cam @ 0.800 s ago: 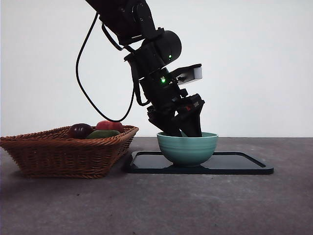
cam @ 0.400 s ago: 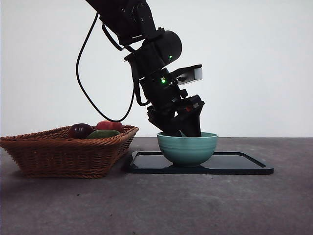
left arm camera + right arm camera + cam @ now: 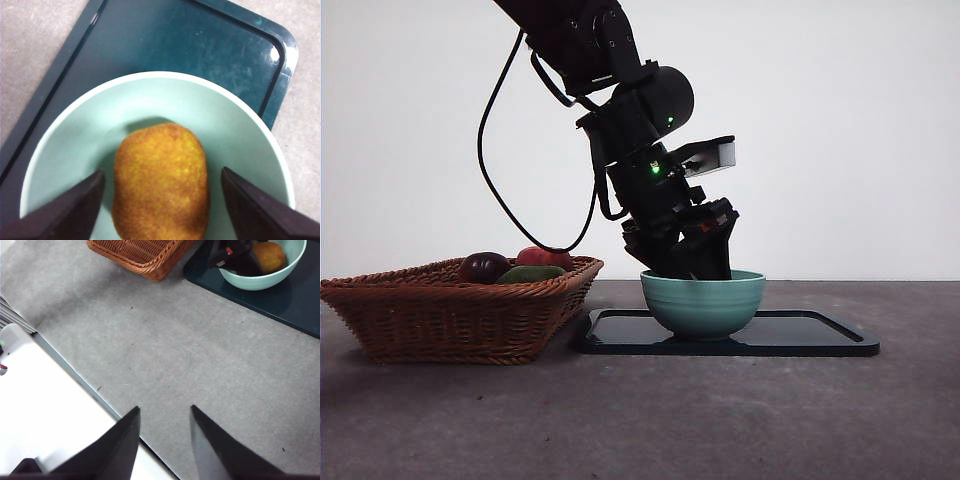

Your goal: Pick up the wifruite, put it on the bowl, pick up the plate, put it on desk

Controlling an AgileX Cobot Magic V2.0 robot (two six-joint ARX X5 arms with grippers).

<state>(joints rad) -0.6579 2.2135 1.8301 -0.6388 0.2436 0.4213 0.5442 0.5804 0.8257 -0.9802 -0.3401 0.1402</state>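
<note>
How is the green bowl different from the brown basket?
The bowl is smooth, glazed and round; the basket is woven wicker with sloping sides. The bowl stands on the dark tray; the basket sits straight on the desk. The bowl holds one wifruite, with the left gripper open around it; the basket holds several fruits. Both are open-topped and upright.

Left tool (image 3: 695, 268) and wifruite (image 3: 160, 182) inside bowl (image 3: 703, 303) — crowded.

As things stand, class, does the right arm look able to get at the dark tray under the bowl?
Probably not yet. The left gripper, jaws open around the wifruite, fills the bowl on the tray; the right gripper hangs over bare desk.
</note>
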